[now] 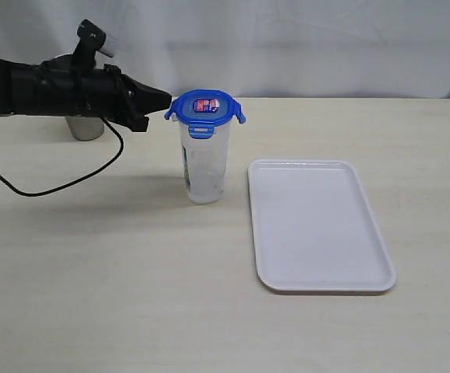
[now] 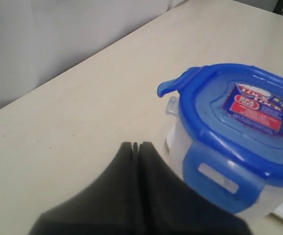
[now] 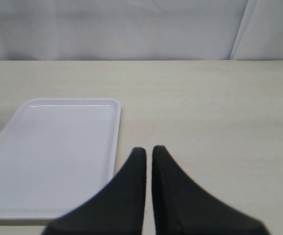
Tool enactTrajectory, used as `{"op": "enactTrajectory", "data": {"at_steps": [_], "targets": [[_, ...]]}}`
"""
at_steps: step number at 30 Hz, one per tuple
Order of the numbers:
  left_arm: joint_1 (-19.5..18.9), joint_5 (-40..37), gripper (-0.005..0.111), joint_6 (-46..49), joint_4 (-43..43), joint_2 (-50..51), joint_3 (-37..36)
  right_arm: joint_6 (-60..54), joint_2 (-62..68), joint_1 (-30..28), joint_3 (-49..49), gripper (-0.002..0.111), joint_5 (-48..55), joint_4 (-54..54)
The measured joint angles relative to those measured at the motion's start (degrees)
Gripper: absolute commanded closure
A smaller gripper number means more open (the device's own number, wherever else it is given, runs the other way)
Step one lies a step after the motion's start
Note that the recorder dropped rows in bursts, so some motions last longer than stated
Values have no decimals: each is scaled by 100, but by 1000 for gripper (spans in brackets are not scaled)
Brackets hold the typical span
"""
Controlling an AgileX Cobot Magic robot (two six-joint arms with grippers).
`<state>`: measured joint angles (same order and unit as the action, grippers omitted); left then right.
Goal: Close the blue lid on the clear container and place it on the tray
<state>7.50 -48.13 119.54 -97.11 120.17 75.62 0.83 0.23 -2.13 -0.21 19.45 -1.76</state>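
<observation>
The clear container point(image 1: 204, 163) stands upright on the table with the blue lid point(image 1: 205, 107) sitting on its rim; the front tab is folded down and the side tabs stick out. Up close, the lid point(image 2: 239, 117) and container wall point(image 2: 180, 142) fill one side of the left wrist view. My left gripper point(image 1: 168, 99) is shut with nothing in it, its tip just left of the lid at lid height point(image 2: 135, 145). The white tray point(image 1: 318, 224) lies to the container's right. My right gripper point(image 3: 148, 150) is shut, empty, above bare table beside the tray point(image 3: 53, 156); the exterior view does not show it.
A steel cup point(image 1: 85, 124) stands at the back left, partly behind my left arm. A black cable point(image 1: 61, 186) hangs from that arm and loops over the table. A white curtain backs the table.
</observation>
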Motion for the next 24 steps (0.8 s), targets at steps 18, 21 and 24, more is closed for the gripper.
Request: {"op": "enactTrajectory", "data": {"at_steps": [18,21,24], "targets": [[0,-294,107,-148,477,0,0,0,0,0,0,104,0,0],[0,-294,107,-218,565,0,0,0,0,0,0,104,0,0],[0,-294,107,-243,661,0,0,0,0,0,0,104,0,0]]}}
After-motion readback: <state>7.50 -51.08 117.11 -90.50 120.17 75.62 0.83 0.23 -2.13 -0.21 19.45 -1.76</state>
